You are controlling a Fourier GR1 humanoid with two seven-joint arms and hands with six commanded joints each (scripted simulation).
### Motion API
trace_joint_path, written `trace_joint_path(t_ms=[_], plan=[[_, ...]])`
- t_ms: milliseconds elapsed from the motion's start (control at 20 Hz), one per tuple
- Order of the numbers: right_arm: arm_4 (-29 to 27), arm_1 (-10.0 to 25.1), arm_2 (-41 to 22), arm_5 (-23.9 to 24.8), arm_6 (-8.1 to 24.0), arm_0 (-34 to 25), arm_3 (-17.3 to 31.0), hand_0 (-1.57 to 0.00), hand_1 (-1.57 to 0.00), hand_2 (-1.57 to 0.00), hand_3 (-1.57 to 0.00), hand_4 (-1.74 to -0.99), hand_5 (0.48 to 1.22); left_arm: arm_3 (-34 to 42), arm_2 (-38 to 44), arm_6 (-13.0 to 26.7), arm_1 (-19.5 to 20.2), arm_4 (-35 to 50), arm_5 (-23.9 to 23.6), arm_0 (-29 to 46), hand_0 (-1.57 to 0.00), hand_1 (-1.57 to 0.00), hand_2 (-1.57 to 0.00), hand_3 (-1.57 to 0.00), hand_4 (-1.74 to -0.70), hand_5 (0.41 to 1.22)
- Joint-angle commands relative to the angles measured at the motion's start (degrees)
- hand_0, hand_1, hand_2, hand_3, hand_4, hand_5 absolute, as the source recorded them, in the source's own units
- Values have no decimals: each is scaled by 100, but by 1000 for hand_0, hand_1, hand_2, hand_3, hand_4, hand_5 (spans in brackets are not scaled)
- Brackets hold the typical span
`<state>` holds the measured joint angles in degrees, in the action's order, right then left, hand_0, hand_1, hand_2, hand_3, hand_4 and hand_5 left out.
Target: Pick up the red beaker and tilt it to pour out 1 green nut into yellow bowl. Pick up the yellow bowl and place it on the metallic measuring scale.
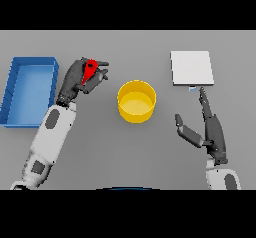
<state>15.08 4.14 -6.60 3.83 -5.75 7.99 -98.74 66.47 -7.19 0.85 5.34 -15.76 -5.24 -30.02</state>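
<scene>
- Nearest, low on the right: right hand (212,129), palm turned inward, fingers straight and relaxed, thumb spread out to the left, holding nothing, hovering over bare grey counter (100,147).
- Fingertips of that hand pointing up toward the white measuring scale (192,68), ending just below its near edge; contact cannot be told.
- Measuring scale lying flat at the upper right, a small pale tab at its near edge, nothing resting on top.
- Between the two arms, near the middle: yellow bowl (136,101), upright on the counter, round and open; inside looks plain yellow, no nut visible within.
- Bowl apart from both hands and well apart from the scale.
- Upper left of the bowl: left hand (82,77), fingers and thumb curled round the red beaker (89,70), raised off the counter.
- Beaker mostly hidden by the dark fingers, only a red wedge showing, tilted with its narrow end down; lying to the left of the bowl, not above the rim.
- Contents of the beaker cannot be seen.
- Far left: blue bin (29,89), rectangular and open, just beside the left forearm, interior showing only blue.
</scene>
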Motion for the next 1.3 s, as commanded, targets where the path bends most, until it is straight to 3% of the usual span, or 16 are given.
trace_joint_path(t_ms=[0, 250, 500, 850, 950, 1000, 1200, 1250], plan=[[23, 5, -3, 20, -18, 30, -38, 1, 1, 1, 1, -1256, 671, 65, -138, 140, 102, -136, 79, -19, -1564, -1565, -1565, -1562, -1733, 1125], [139, -88, -114, 52, 185, 62, -113, 1, 1, 1, 1, -1256, 678, 59, -525, 557, 315, -442, 213, -215, -1564, -1565, -1565, -1562, -1733, 1112], [21, -51, -52, -22, 161, 6, -33, 1, 1, 1, 1, -1254, 687, -111, -1357, 1284, 695, -1528, 287, -726, -1569, -1569, -1569, -1568, -1738, 1133], [53, -76, -129, -56, 192, 123, -201, 1, 1, 1, 1, -1274, 704, -415, -2537, 1400, 1098, -2793, 791, -1537, -1571, -1571, -1571, -1570, -1740, 1190], [-5, -74, -105, -83, 215, 104, -197, 1, 1, 1, 1, -1284, 705, -502, -2749, 1327, 1222, -2972, 1055, -1779, -1571, -1571, -1571, -1571, -1649, 1201], [-49, -52, -70, -98, 172, 119, -187, 1, 1, 1, 1, -1283, 702, -507, -2891, 1271, 1270, -3061, 1169, -1859, -1571, -1571, -1571, -1571, -1666, 1205], [-184, -148, -21, -76, 10, 159, -123, 1, 1, 1, 1, -1292, 678, -766, -3508, 1056, 1290, -3446, 1730, -2357, -1571, -1571, -1571, -1277, -1701, 1215], [-173, -224, -58, -49, 5, 208, -100, 1, 1, 1, 1, -1294, 672, -874, -3668, 923, 1297, -3560, 1770, -2472, -1571, -1571, -1571, -1336, -1707, 1216]])
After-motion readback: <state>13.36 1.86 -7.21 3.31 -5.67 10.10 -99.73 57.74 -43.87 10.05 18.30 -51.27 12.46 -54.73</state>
